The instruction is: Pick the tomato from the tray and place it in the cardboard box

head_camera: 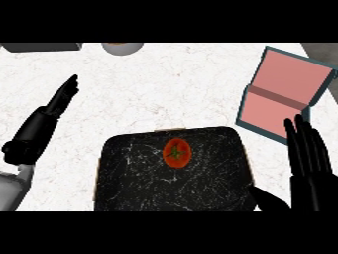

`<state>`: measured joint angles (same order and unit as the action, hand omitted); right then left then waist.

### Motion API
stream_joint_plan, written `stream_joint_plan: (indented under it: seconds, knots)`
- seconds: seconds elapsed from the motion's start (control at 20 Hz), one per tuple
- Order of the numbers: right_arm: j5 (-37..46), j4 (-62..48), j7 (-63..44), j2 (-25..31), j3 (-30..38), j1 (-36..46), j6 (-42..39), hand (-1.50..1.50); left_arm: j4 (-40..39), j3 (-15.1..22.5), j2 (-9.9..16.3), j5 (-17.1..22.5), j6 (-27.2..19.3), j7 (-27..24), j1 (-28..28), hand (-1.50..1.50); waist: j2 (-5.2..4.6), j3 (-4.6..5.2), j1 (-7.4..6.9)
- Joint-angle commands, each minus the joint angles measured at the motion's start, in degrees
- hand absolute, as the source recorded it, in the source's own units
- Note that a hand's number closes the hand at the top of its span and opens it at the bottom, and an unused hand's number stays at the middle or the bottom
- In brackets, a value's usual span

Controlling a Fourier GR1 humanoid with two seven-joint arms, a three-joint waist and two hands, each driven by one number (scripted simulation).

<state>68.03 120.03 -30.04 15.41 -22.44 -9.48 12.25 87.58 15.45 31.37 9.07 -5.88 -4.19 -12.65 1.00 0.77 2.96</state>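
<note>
**A:** Head view status?

**B:** I see the tomato (177, 153) lying on the black marbled tray (128, 188), a bit toward the tray's far edge, stem side up. Nothing touches it. My right hand (312, 163) stands at the tray's right edge, fingers straight and together, thumb out toward the tray's near right corner. It holds nothing. My left hand (43, 121) is out over the counter's left side, fingers straight, pointing away, also holding nothing and well apart from the tray.

**A:** Box?

**B:** The cardboard box (285, 96) sits near the counter's right edge, beyond the right hand. It has a teal outside and a pink inside, and looks open and angled. It's apart from the tray.

**A:** Risks?

**B:** My read: the tomato is round and smooth on a slick tray, so if my fingers close off-centre it can roll toward a tray edge. The right hand starts beside the tray, not above it. Sweeping in low could clip the rim and shove the tray. On the carry, the box's raised flap faces my path, so a low approach could knock it toward the counter's edge.

**A:** Surface, room?

**B:** White marbled counter (164, 84). At the far edge there's a grey block (39, 47) on the left and a round pale vessel (122, 47), both cut off. Darker floor shows past the corners. That's the only view.
</note>
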Motion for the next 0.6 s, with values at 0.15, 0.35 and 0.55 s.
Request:
stream_joint_plan:
  seconds: [0.15,0.35,0.55]
  knots:
    - [16.1,-0.6,-18.6,-9.6,-14.3,2.7,-20.7,-1.50,1.2,1.1,-0.3,0.0,1.9,-0.1,-0.9,0.00,-0.78,-0.18,-3.44]
    - [21.5,-3.5,-29.9,-15.1,-20.5,8.2,-32.3,-1.50,-0.6,1.7,-1.3,-0.9,2.0,-1.6,-1.2,0.00,-1.12,-0.22,-3.60]
    - [17.7,-8.3,-42.5,-15.3,-26.0,12.4,-35.6,-1.50,1.2,1.3,-1.3,-0.3,2.8,-0.4,-3.4,0.00,-1.19,-0.47,-4.73]
